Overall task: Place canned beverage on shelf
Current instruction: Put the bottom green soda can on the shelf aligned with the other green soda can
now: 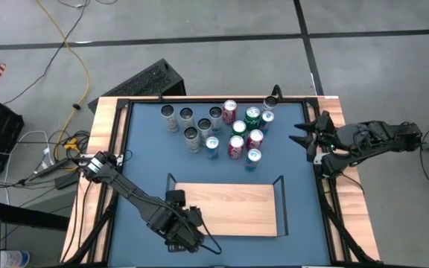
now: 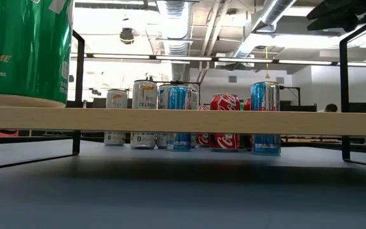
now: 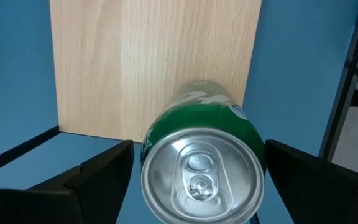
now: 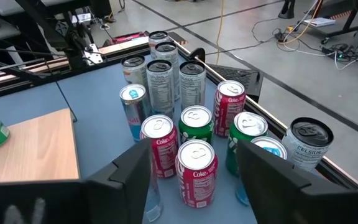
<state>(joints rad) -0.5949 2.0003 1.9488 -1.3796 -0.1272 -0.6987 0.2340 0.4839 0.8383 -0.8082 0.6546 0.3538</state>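
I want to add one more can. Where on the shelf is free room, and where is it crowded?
The shelf is bare from the green can at its left end, under the left gripper, to the right rail. The table strip before the shelf is free too. The can cluster at the back is crowded.

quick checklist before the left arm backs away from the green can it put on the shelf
1. Green can standing on the shelf: ok, the low view shows it upright on the board at one end.
2. Left gripper let go: ok, the fingers stand apart on either side of the can with gaps showing.
3. Can clear of the board's edge: cannot tell, it sits close to the short end and the arm hides it from above.
4. Retreat path: ok, only blue tabletop shows behind the gripper.
5. Right gripper out of the way: ok, it is open at the table's right edge beside the can cluster.
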